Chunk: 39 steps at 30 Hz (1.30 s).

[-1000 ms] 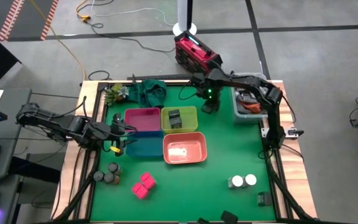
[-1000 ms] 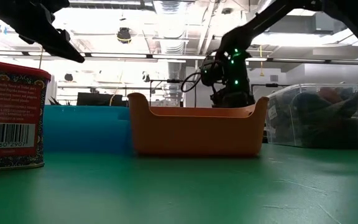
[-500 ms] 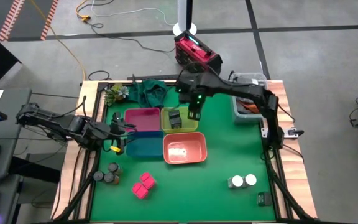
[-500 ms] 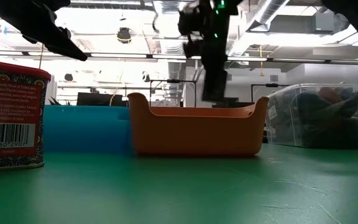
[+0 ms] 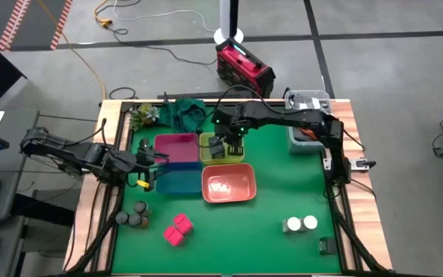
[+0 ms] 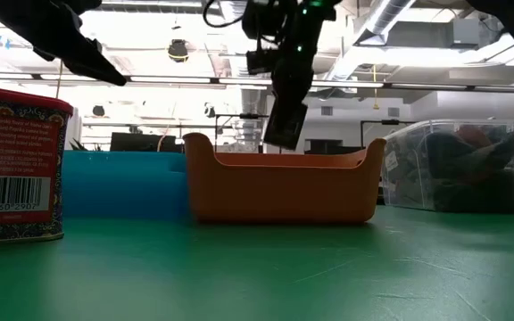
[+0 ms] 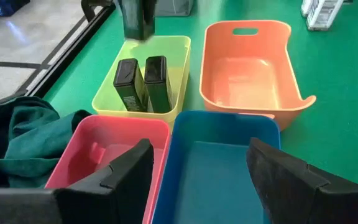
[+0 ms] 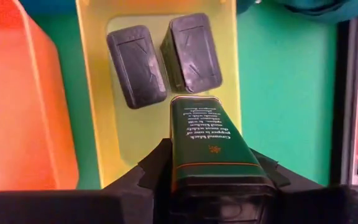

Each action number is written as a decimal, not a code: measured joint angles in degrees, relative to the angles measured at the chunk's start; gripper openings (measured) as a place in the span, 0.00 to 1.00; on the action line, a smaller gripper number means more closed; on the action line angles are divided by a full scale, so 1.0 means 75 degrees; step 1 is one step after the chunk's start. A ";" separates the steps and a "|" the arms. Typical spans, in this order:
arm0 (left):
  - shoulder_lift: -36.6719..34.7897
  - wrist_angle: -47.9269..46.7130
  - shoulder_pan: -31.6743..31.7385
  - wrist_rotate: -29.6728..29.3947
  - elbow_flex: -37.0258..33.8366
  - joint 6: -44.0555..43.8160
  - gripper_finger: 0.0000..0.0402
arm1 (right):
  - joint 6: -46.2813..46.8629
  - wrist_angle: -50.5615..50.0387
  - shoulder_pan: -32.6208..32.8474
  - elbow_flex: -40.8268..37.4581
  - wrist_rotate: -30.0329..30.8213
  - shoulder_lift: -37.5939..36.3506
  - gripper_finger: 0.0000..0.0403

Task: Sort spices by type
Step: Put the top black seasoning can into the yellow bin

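Dark-green square metal tin (image 8: 211,149), rigid, probably slippery-sided, is hanging clamped in right gripper (image 8: 213,180) over yellow bin (image 5: 222,146) near counter's far edge; left gripper (image 7: 197,177) is waiting spread wide.

place: lab/workshop | cues: concrete floor (image 5: 406,77), ceiling ducts (image 6: 400,18), floor cables (image 5: 168,50)

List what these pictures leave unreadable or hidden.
- Dark tin in the right gripper: its upper end is partly hidden by the fingers, right wrist view.
- Blue bin: inside hidden by its wall, low view.
- Grey round jars: too small for labels, high view.
- Red tin: cut off by the edge, low view.
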 joint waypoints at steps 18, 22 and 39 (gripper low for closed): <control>0.0000 0.0052 0.0000 0.0000 0.0000 -0.0019 0.61 | -0.0179 0.0642 -0.0325 -0.0426 -0.0270 0.0239 0.41; 0.0000 0.0052 0.0000 0.0003 0.0000 -0.0004 0.61 | -0.0196 0.0555 -0.0325 -0.0414 -0.0278 0.0550 0.41; 0.0000 0.0114 0.0000 0.0003 0.0000 0.0072 0.61 | -0.0386 -0.0304 -0.0366 -0.0379 -0.0005 0.0463 0.41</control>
